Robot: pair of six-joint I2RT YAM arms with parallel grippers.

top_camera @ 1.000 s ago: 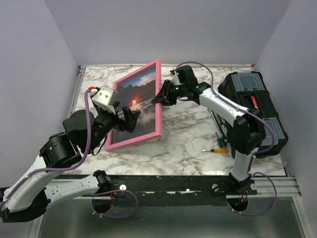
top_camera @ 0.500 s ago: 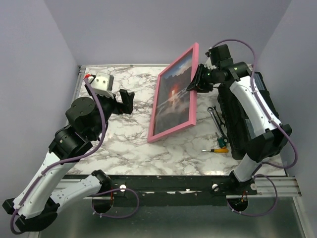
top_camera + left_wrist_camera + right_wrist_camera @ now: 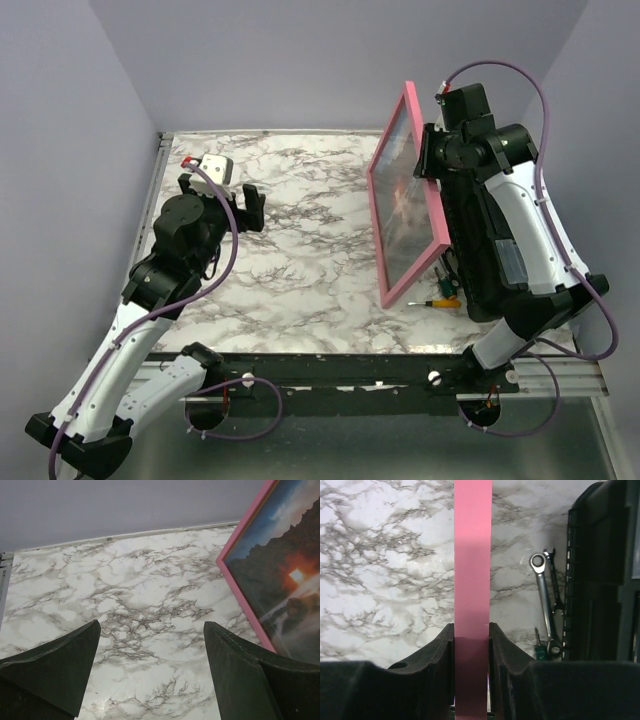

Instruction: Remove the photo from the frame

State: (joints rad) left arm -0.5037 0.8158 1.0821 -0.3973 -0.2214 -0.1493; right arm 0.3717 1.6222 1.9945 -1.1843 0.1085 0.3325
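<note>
The pink frame (image 3: 381, 199) stands almost upright on its lower corner at the right of the marble table (image 3: 300, 260), in front of the toolbox. The photo (image 3: 407, 205), a sunset seascape, sits inside it and faces left; it also shows in the left wrist view (image 3: 287, 585) inside the pink frame (image 3: 239, 582). My right gripper (image 3: 428, 160) is shut on the frame's upper right edge; in the right wrist view the pink edge (image 3: 472, 580) runs between both fingers (image 3: 444, 650). My left gripper (image 3: 248, 205) is open and empty over the table's left part, well away from the frame.
A black toolbox (image 3: 478, 260) stands along the right side behind the frame. A ratchet wrench (image 3: 543, 592) and a small screwdriver (image 3: 437, 302) lie between toolbox and frame. Walls close in the back, left and right.
My right gripper has lifted and swung the frame to the right, from leaning flat to almost upright. My left arm has only shifted a little.
</note>
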